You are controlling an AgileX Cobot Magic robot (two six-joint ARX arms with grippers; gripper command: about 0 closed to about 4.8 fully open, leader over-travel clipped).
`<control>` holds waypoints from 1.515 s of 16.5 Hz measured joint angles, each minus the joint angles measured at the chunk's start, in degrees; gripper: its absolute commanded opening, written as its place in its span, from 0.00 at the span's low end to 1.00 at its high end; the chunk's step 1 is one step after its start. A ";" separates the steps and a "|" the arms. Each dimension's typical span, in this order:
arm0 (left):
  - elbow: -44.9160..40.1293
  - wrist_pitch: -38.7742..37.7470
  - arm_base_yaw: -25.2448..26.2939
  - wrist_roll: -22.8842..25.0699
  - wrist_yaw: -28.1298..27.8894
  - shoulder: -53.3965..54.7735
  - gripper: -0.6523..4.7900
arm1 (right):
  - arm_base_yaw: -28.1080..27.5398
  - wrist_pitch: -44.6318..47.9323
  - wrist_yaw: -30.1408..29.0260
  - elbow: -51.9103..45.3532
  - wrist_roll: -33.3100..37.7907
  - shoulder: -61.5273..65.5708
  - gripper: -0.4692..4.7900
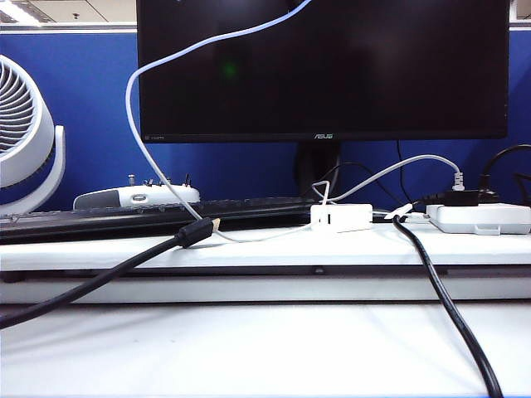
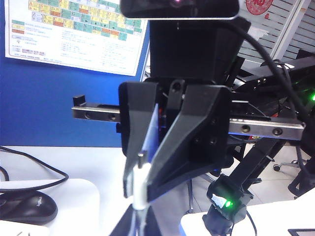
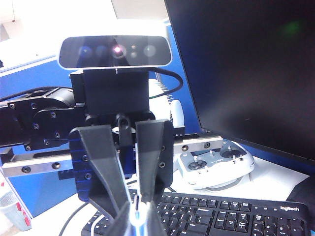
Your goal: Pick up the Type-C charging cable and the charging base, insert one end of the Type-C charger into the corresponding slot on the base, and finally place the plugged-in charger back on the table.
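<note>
The charging base (image 1: 340,217), a small white block, sits on the raised ledge of the table (image 1: 249,348). The thin white Type-C charging cable (image 1: 133,124) loops down from the top of the exterior view across the monitor and runs along the ledge to the base's left side. Whether it is plugged in there is hidden. Neither gripper shows in the exterior view. My left gripper (image 2: 139,194) is shut on a white plug end of the cable (image 2: 141,179), which sticks out ahead of the fingertips. My right gripper (image 3: 138,216) hovers over the keyboard, its fingertips pressed on a thin white strand (image 3: 137,211).
A thick black cable with a gold-tipped plug (image 1: 199,230) lies across the ledge. A white power strip (image 1: 479,217) with a black cord (image 1: 448,307) sits at the right. Behind the ledge are a keyboard (image 1: 149,214), a white controller (image 1: 137,196), the monitor (image 1: 323,66) and a fan (image 1: 21,133).
</note>
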 measured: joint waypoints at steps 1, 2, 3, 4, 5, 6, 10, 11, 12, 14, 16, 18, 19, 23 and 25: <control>0.00 0.00 0.00 -0.48 0.02 0.00 0.32 | 0.00 0.00 0.00 0.00 0.00 0.00 0.09; 0.00 -0.02 0.00 -1.09 0.02 0.00 0.50 | 0.00 0.02 0.00 0.00 -0.02 0.02 0.09; 0.00 -0.02 0.00 -1.51 0.00 0.00 0.57 | 0.00 0.00 -0.13 0.00 -0.02 0.00 0.09; 0.00 0.04 0.02 -1.73 0.00 0.00 0.57 | -0.02 -0.02 -0.15 0.00 -0.09 0.00 0.09; 0.00 0.04 0.26 -1.92 0.00 0.00 0.57 | -0.39 -0.22 -0.15 0.00 -0.55 0.00 0.09; 0.00 0.02 0.52 -2.12 0.00 0.00 0.57 | -1.18 -0.79 -0.57 0.00 -1.27 0.00 0.09; 0.02 -0.96 1.51 -2.12 -14.51 0.00 0.57 | -7.56 -4.98 -2.58 0.00 -4.70 -1.31 0.09; 0.02 -3.21 1.46 -1.22 -23.21 0.02 0.57 | -8.68 -5.38 -2.73 0.00 -5.40 -1.88 0.09; 0.02 -5.79 1.27 1.01 -28.68 0.17 0.57 | -9.70 -5.62 -2.78 0.00 -5.84 -2.34 0.09; 0.02 -13.55 -1.20 8.09 -39.26 1.68 0.57 | -10.88 -5.86 -3.85 0.00 -5.97 -2.84 0.09; 0.00 -17.97 -4.17 12.31 -46.51 3.30 0.57 | -10.34 -8.22 -7.04 0.00 -6.10 -2.84 0.09; 0.02 -19.02 -5.16 13.20 -48.22 4.22 0.57 | -10.36 -9.49 -9.70 0.00 -6.10 -2.89 0.09; 0.04 -20.28 -5.53 13.38 -51.74 5.68 0.57 | -10.36 -9.62 -10.45 0.00 -6.10 -4.15 0.09; -0.17 -23.61 -6.03 13.40 -55.98 9.09 0.57 | -10.36 -8.48 -10.75 0.11 -4.83 -6.54 0.09; -0.11 -23.21 -6.88 14.58 -58.55 9.57 0.58 | -9.94 -8.46 -11.39 0.09 -4.55 -6.34 0.09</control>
